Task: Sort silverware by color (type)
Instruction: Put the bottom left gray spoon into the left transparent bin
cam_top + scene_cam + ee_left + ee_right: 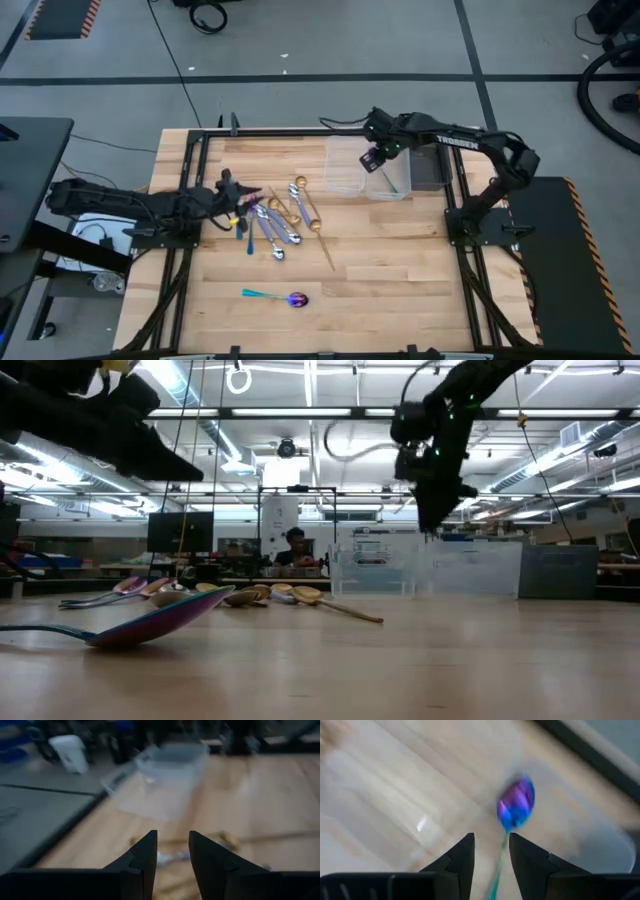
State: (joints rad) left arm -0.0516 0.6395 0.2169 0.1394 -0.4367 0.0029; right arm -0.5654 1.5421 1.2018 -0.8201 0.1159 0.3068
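TROSSEN lettering on right arm [470,142], purple spoon [516,801] below right hand [490,851]

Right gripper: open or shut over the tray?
Open. The right gripper shows a clear gap between its fingers, with an iridescent purple spoon just beyond them, above the clear tray.

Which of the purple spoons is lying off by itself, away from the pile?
The purple spoon with the teal handle near the table's front edge. It lies alone, while one other purple spoon is in the clear tray and the rest sit in the cluster with the gold spoons, by the left gripper.
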